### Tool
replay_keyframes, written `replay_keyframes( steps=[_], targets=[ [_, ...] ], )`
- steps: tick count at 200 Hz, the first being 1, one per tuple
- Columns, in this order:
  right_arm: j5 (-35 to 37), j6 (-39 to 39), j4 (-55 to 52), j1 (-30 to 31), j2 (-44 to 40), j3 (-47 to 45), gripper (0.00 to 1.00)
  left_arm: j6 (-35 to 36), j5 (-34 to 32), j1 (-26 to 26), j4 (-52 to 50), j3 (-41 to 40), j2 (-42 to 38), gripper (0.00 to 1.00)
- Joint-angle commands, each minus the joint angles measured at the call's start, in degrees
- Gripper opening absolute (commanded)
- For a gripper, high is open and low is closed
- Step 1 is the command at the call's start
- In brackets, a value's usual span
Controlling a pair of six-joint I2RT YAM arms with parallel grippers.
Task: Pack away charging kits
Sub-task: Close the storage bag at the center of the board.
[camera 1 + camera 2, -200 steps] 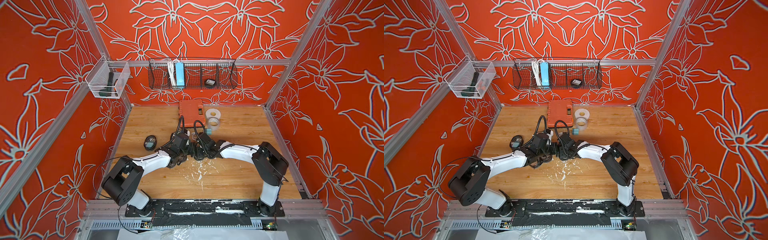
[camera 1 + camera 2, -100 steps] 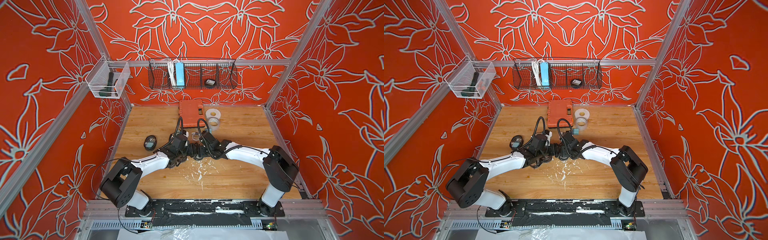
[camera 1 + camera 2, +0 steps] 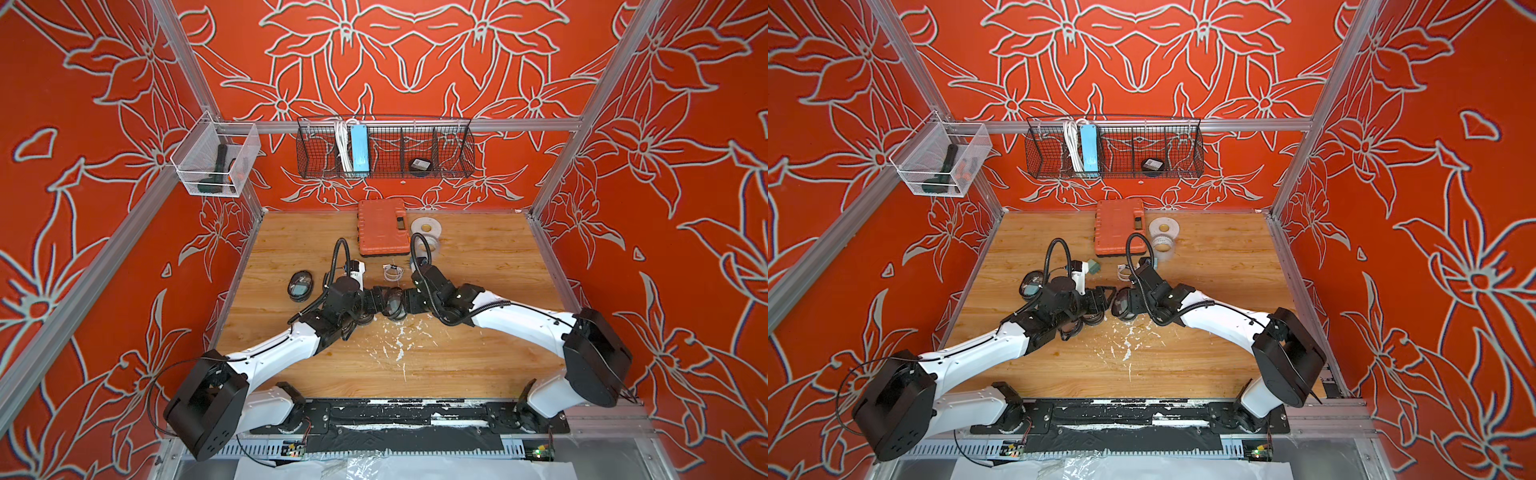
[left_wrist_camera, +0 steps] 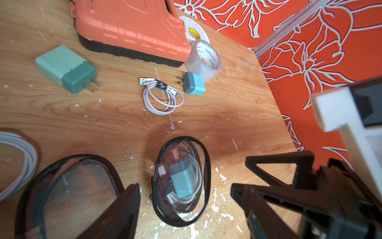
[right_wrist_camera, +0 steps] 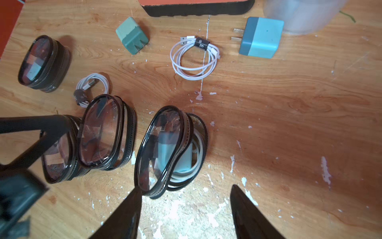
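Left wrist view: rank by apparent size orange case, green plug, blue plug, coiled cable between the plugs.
orange case
green plug
coiled cable
blue plug
Green plug lies nearer the camera; its lead over the cable is unsure.

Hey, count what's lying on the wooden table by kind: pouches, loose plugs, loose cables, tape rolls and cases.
Pouches: 4
Loose plugs: 2
Loose cables: 2
Tape rolls: 2
Orange case: 1
Total: 11
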Motion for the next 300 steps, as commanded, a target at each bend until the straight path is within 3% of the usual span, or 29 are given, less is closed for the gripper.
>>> replay_keyframes(
  steps=[1,33,65,82,166,300],
  targets=[
    [-0.03,-0.58,-2.03,0.43,5.85,4.07,0.65,-0.22,-1.10,0.33,1.08,0.15,-0.38,0.74],
    [0.22,0.33,-2.01,0.30,11.94,7.31,0.53,-0.60,-0.26,0.98,0.70,0.64,0.95,0.74],
    [0.18,1.18,-2.33,0.30,13.93,8.08,0.14,-0.77,0.75,1.47,0.03,1.76,3.05,0.73],
    [1.21,1.68,-2.88,0.19,13.89,7.56,0.00,-0.60,0.81,1.52,-0.85,2.79,4.56,0.73],
    [2.17,2.14,-0.92,-2.36,13.92,3.59,0.00,-0.22,4.68,1.56,-6.73,10.47,17.33,0.70],
    [0.76,2.46,2.32,-4.38,15.40,2.08,0.00,-0.88,12.67,2.76,-6.94,13.78,25.22,0.71]
  ],
)
